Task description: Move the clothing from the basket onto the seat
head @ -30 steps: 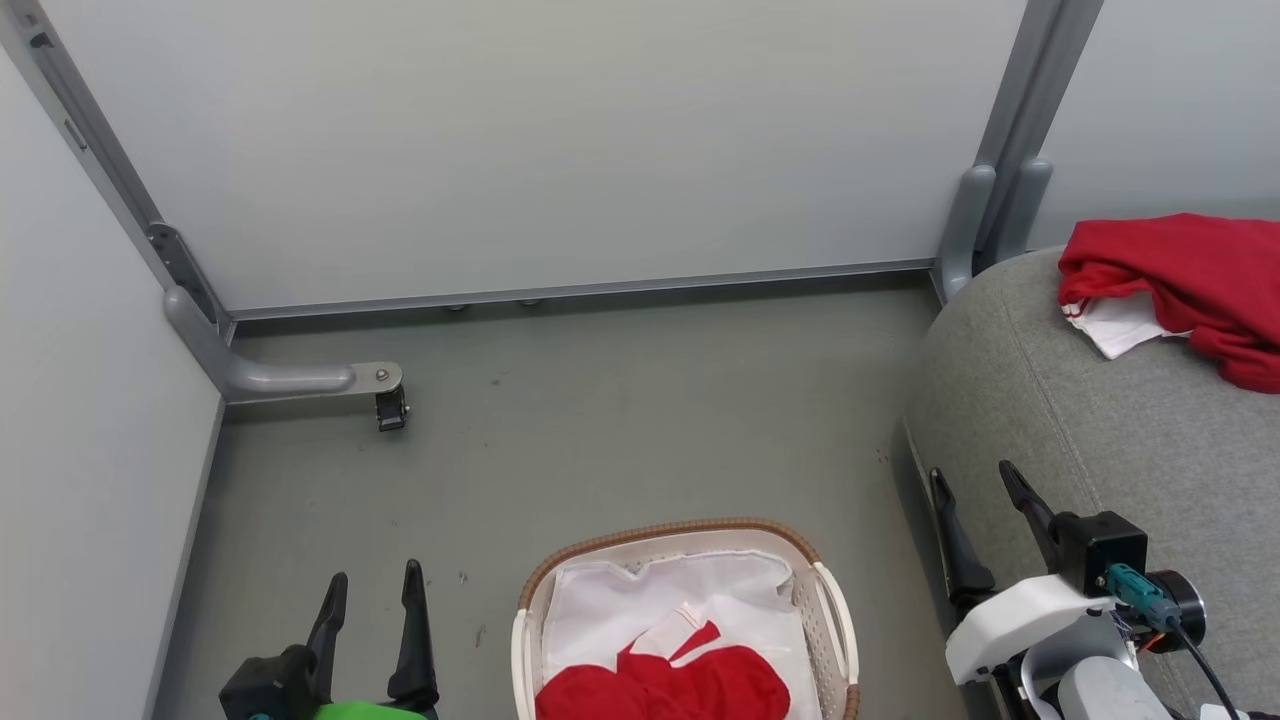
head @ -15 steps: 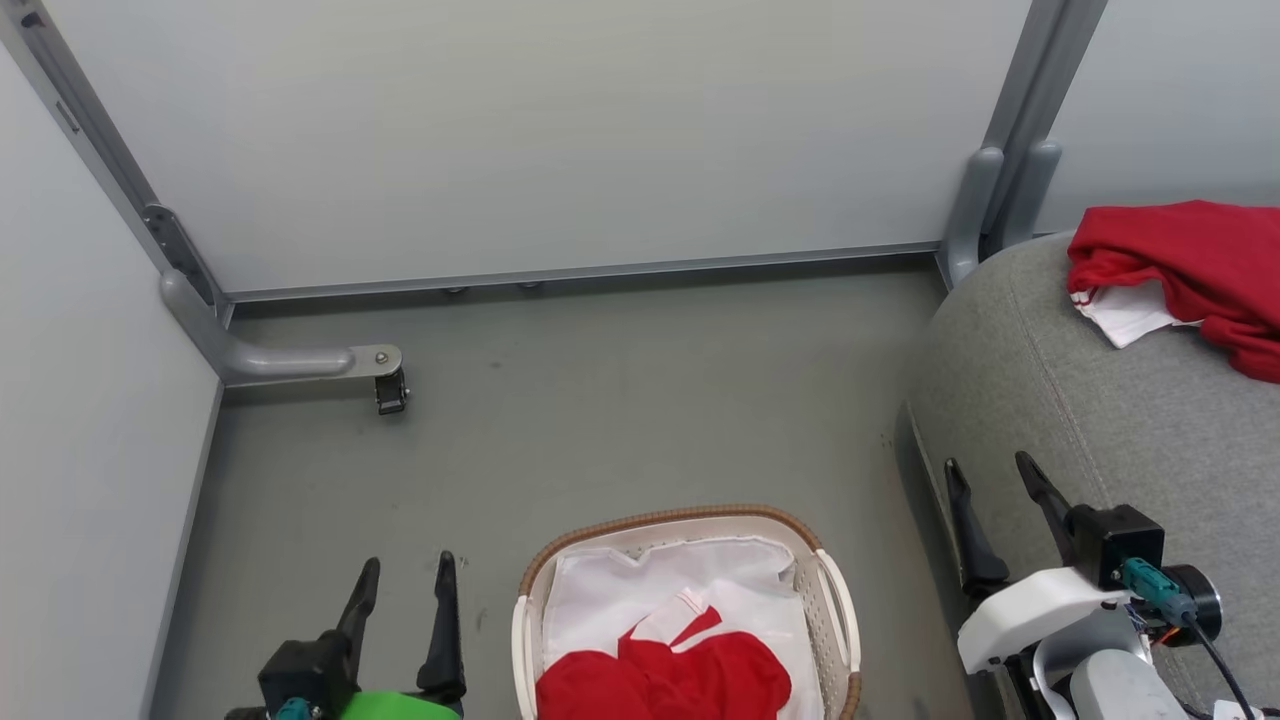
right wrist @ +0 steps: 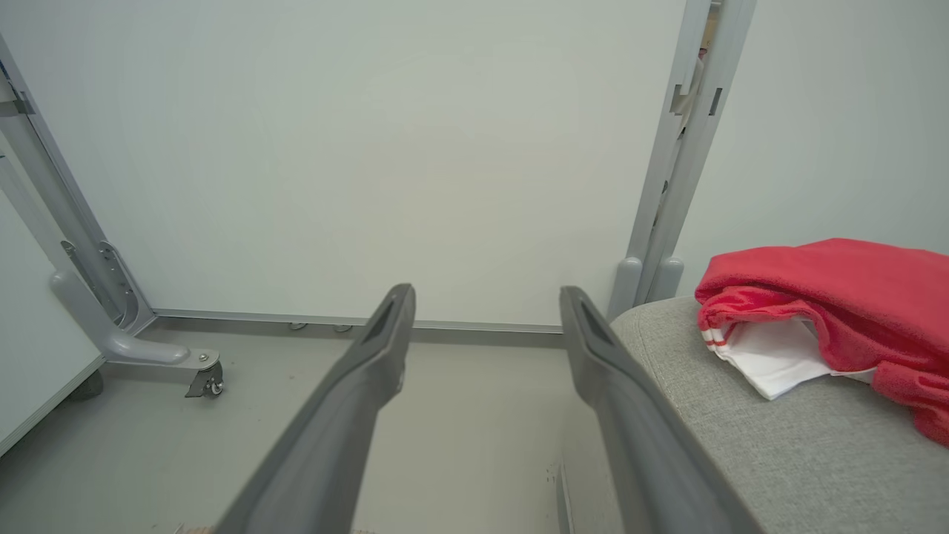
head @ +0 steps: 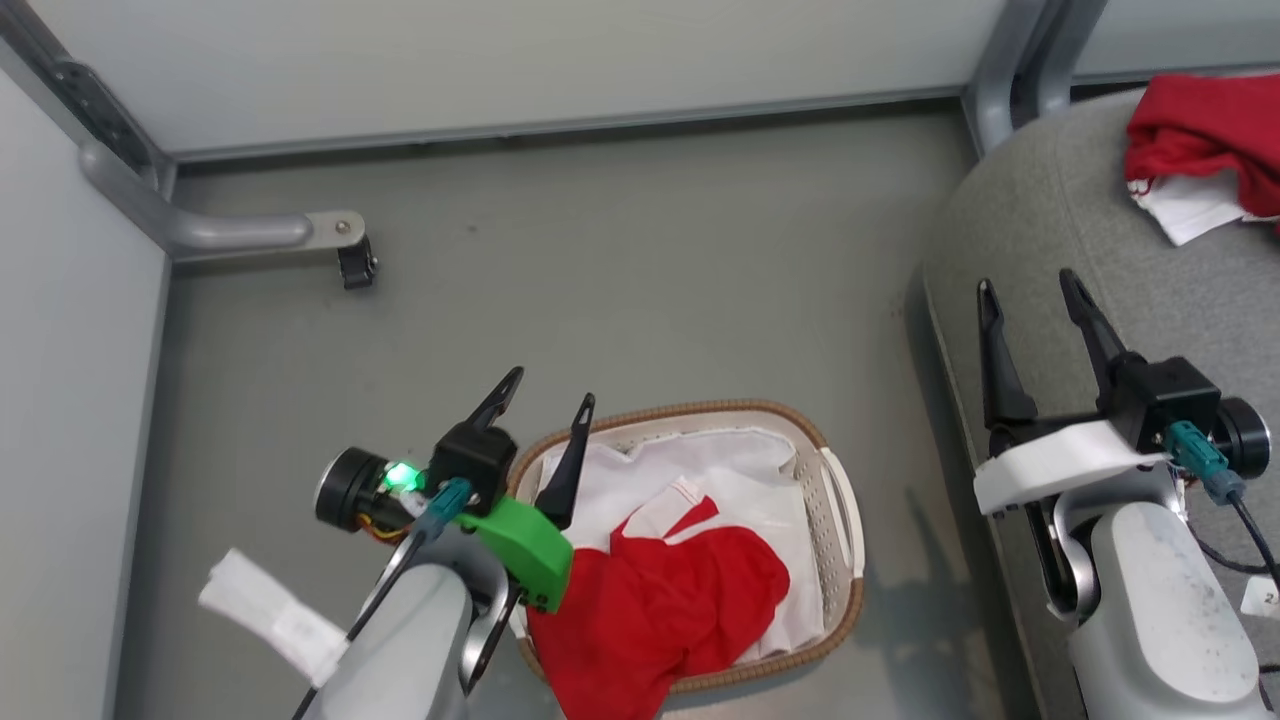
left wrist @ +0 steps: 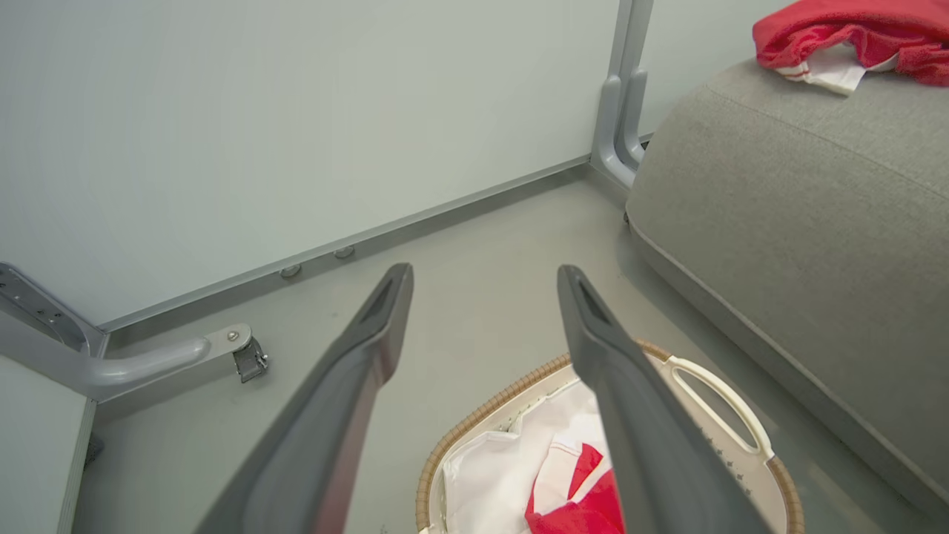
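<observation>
My left gripper (head: pixel 551 390) hangs above the left rim of the basket (head: pixel 700 409), its two fingers apart and empty. The basket stands on the grey floor (head: pixel 600 260). A red garment (head: pixel 665 600) lies inside on the white lining (head: pixel 700 470), draping over the near rim. My right gripper (head: pixel 1028 283), fingers likewise apart and empty, hovers at the edge of the seat (head: pixel 1040 220). A second red garment (head: pixel 1195 130) lies on the seat.

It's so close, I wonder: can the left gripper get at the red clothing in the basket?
Probably yes: the left gripper hangs open by the basket rim, and the red clothing lies uncovered on top.
</observation>
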Robot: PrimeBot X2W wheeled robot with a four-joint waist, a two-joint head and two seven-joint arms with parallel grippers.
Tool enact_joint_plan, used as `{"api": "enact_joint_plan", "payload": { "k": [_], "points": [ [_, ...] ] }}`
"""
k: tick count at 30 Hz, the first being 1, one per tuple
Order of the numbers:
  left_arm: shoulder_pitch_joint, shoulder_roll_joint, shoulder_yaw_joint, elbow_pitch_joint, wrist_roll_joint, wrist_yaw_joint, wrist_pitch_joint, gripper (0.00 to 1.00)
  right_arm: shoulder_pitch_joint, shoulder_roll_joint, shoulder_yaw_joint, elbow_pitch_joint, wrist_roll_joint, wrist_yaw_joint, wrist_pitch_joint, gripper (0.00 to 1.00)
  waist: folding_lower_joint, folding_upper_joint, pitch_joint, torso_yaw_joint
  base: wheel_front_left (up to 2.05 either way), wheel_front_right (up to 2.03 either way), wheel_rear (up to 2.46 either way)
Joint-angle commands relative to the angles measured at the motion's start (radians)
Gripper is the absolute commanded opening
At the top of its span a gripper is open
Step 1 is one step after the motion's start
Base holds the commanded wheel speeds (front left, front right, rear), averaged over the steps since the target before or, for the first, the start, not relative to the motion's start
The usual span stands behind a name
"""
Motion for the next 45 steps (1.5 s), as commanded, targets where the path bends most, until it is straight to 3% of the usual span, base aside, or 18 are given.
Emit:
{"api": "enact_joint_plan", "payload": {
  "k": [1,11,18,33,45],
  "points": [
    [-0.061,0.004,-0.034,0.045,0.009,-0.005,0.022,1.00,-0.032,-0.004,0.005,-0.010,-0.008,-0.001,-0.002,1.00,0.0000,0.0000,0.191,-0.043,0.00,0.00,0.00],
    [-0.347,-0.003,-0.289,0.375,-0.038,-0.010,0.150,1.00,-0.162,-0.003,0.023,-0.062,-0.004,-0.001,-0.002,1.00,0.0000,0.0000,0.465,-0.152,0.00,0.00,0.00],
    [-0.443,0.003,-0.429,0.525,-0.094,-0.010,0.165,1.00,-0.221,-0.003,0.027,-0.119,0.024,-0.001,-0.002,1.00,0.0000,0.0000,0.597,-0.218,0.00,0.00,0.00],
    [-0.587,0.075,-0.551,0.661,-0.171,-0.010,0.130,1.00,-0.264,-0.003,0.106,-0.240,0.080,-0.001,-0.002,1.00,0.0000,0.0000,0.748,-0.307,0.00,0.00,0.00],
    [-0.631,0.117,-0.620,0.713,-0.240,-0.010,0.221,1.00,-0.247,-0.003,0.160,-0.249,0.114,-0.001,-0.002,1.00,0.0000,0.0000,0.771,-0.346,0.00,0.00,0.00]
  ]
}}
